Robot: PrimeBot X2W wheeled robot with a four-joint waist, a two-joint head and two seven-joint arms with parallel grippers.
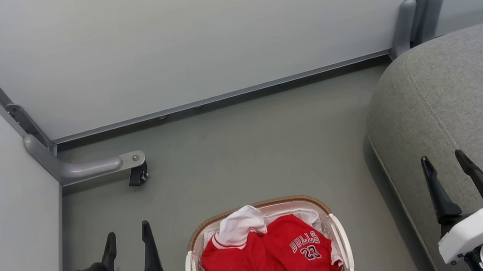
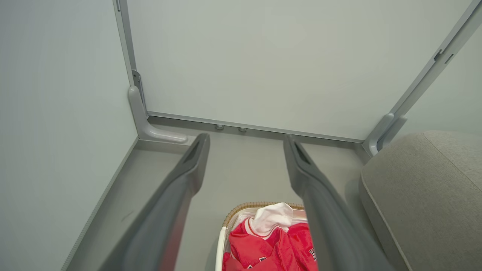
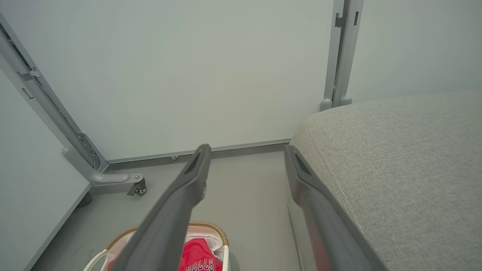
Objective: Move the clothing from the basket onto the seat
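The white basket [image 1: 340, 236] with its brown woven rim stands on the floor at the bottom centre of the head view, full of red clothing. A red "BULLS 23" jersey [image 1: 304, 252] lies on the right of the pile, and a red garment with a white sleeve [image 1: 239, 226] on the left. The grey seat [image 1: 474, 91] rises at the right. My left gripper [image 1: 128, 233] is open, left of the basket. My right gripper [image 1: 444, 160] is open over the seat's left part. The basket [image 2: 241, 210], clothing [image 2: 260, 244] and seat [image 2: 421, 188] also show in the left wrist view, the jersey [image 3: 197, 259] and seat [image 3: 395, 162] in the right.
Pale partition panels [image 1: 186, 37] close off the back and left. A grey panel foot with a caster [image 1: 137, 175] juts onto the grey floor [image 1: 249, 153] at the left. Another panel post [image 1: 415, 13] stands behind the seat's corner.
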